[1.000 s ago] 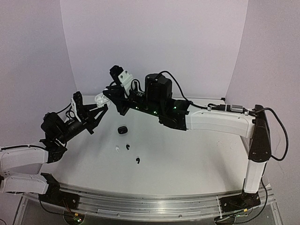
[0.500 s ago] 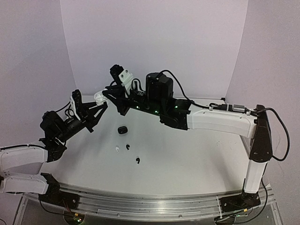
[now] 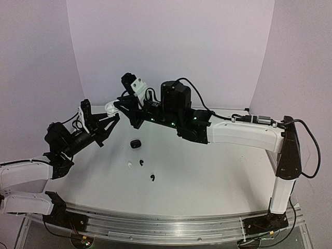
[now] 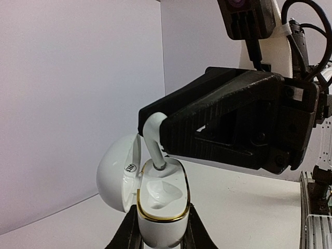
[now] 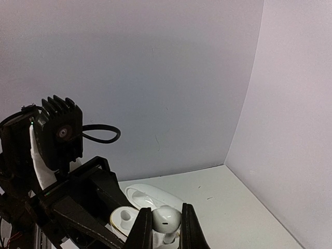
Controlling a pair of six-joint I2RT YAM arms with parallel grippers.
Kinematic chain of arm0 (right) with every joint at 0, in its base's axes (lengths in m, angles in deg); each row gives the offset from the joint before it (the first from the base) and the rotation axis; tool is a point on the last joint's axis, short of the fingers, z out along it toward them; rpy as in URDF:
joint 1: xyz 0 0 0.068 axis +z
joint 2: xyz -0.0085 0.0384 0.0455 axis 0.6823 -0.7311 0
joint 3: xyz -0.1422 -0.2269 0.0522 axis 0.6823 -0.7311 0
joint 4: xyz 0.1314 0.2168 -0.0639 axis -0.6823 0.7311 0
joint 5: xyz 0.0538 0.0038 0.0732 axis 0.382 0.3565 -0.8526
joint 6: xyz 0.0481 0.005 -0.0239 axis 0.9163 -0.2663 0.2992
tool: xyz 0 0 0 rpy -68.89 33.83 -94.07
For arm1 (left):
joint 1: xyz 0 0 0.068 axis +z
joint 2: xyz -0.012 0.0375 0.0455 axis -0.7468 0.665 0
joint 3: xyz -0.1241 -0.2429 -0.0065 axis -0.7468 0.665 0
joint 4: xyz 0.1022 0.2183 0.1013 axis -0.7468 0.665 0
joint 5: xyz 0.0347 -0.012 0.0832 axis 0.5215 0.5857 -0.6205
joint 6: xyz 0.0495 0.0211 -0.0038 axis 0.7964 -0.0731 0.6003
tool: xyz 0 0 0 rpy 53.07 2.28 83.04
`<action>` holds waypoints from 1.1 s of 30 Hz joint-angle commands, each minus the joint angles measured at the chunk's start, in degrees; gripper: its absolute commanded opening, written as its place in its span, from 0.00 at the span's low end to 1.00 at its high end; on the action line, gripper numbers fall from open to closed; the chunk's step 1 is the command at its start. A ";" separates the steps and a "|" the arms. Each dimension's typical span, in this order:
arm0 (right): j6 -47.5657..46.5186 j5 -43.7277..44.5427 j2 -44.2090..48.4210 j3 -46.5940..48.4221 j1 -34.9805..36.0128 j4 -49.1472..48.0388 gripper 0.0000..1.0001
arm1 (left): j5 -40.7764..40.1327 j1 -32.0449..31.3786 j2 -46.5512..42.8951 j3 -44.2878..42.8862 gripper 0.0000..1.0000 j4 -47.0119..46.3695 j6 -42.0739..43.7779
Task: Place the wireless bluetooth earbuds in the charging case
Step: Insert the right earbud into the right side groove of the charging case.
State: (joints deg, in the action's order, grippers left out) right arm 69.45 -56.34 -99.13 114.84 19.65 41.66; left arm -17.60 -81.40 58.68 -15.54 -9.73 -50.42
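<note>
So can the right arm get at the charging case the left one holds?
Probably yes: the charging case lid stands open, and the white earbud in the right fingers has its stem at a slot.

Four earbuds are in view, two white and two black. One white earbud (image 3: 129,165), one black earbud (image 3: 141,163) and a second black earbud (image 3: 152,178) lie on the table (image 3: 207,176). The other white earbud (image 5: 166,219) sits between the fingers of the right gripper (image 5: 165,231). There are two cases: one white charging case (image 4: 155,196), clamped in the left gripper (image 4: 161,231), and one small black case (image 3: 135,143) on the table. Two arms show, the left arm (image 3: 26,174) and the right arm (image 3: 244,136), each carrying one gripper.
</note>
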 commanded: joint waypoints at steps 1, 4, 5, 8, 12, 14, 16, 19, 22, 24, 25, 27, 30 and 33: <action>-0.45 1.20 0.92 1.56 -0.02 -0.36 0.00 | 0.51 -0.19 -0.52 -3.22 0.00 -0.78 0.46; -0.93 1.27 1.32 0.73 -0.03 -0.33 0.00 | -0.04 -0.16 -0.67 -3.23 0.00 -1.00 0.45; -1.01 1.27 1.24 0.69 -0.04 -0.26 0.00 | -0.03 -0.17 -0.61 -3.23 0.00 -1.17 0.36; -0.77 1.27 0.41 1.16 0.01 0.05 0.00 | 0.04 -0.15 -0.31 -3.31 0.00 -2.01 0.01; -0.64 1.42 -0.05 0.81 0.08 0.09 0.00 | -1.00 -0.15 -0.31 -3.46 0.00 -2.65 0.07; -1.42 3.05 0.11 0.14 0.07 0.09 0.00 | -1.52 -0.15 -0.38 -3.61 0.00 -2.83 0.35; -2.65 4.14 0.10 -0.30 0.24 0.11 0.00 | -1.70 -0.15 -0.36 -3.58 0.00 -2.96 0.35; -4.54 5.68 -0.17 -0.35 0.69 0.18 0.00 | -1.79 -0.14 -0.23 -3.67 0.00 -3.23 0.20; -6.36 7.98 -0.82 -0.06 1.35 0.26 0.00 | -2.17 -0.14 -0.20 -3.84 0.00 -3.29 0.06; -6.82 9.26 -1.16 0.11 1.72 0.27 0.00 | -2.65 -0.14 -0.20 -3.95 0.00 -3.31 0.04; -6.85 9.76 -1.33 0.15 1.82 0.27 0.00 | -2.83 -0.14 -0.16 -4.02 0.00 -3.33 0.05; -6.95 10.93 -1.62 0.26 2.10 0.27 0.00 | -3.06 -0.15 -0.10 -4.03 0.00 -3.49 0.11; -6.93 12.62 -2.07 0.42 2.50 0.27 0.00 | -3.47 -0.11 0.08 -4.13 0.00 -3.85 0.18; -7.61 15.11 -2.64 0.78 3.26 0.27 0.00 | -3.63 -0.14 0.28 -4.32 0.00 -4.26 0.37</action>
State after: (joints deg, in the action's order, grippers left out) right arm 63.02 -46.24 -99.96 114.84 21.98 41.04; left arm -19.38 -81.53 59.08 -15.86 -9.13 -50.45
